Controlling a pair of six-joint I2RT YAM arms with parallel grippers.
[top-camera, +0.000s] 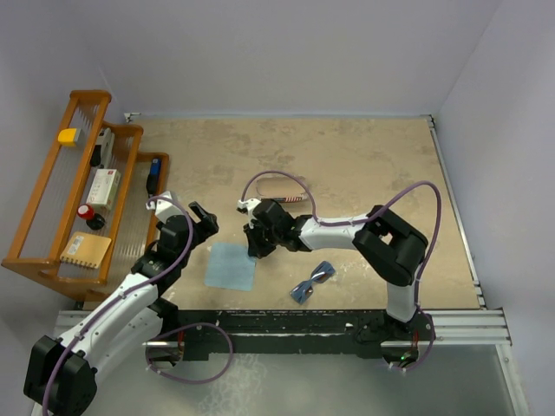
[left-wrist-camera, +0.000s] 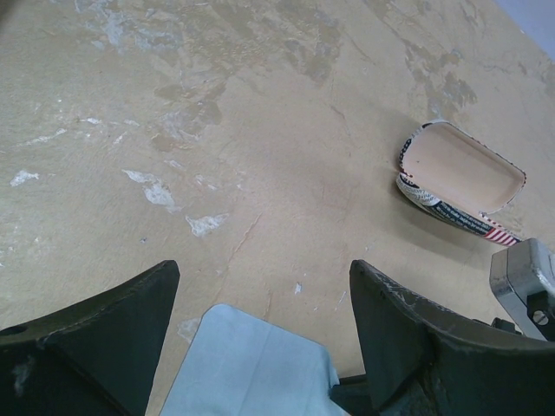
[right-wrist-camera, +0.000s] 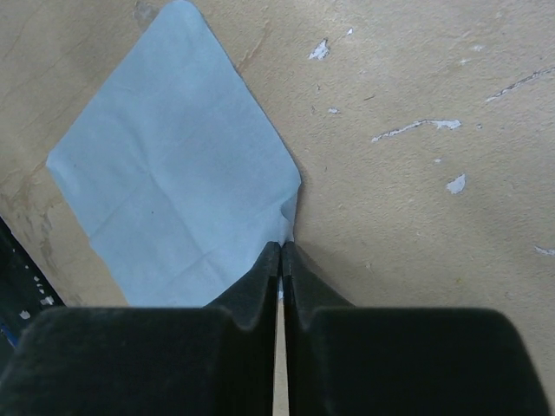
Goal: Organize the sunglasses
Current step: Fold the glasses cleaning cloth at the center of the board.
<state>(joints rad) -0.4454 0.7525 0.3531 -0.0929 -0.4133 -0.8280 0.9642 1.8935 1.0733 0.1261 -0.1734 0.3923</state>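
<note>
The sunglasses (top-camera: pixel 312 282) lie on the table (top-camera: pixel 364 165) at lower centre of the top view, right of the light-blue cloth (top-camera: pixel 231 266) and apart from both grippers. Neither wrist camera catches them.

The right wrist view shows what the overhead cannot: the right gripper (right-wrist-camera: pixel 282 249) has its fingers pressed together on the puckered corner of the cloth, which otherwise lies flat toward the upper left of that frame.

The left gripper (left-wrist-camera: pixel 263 269) is spread wide and holds nothing, with the cloth's edge at the bottom of its view. At right of that frame the glasses case (left-wrist-camera: pixel 460 178) lies open, with a pale lining and a striped rim. From above, most of it shows behind the cable. A wooden rack (top-camera: pixel 52 208) fills the left of the top view.
</note>
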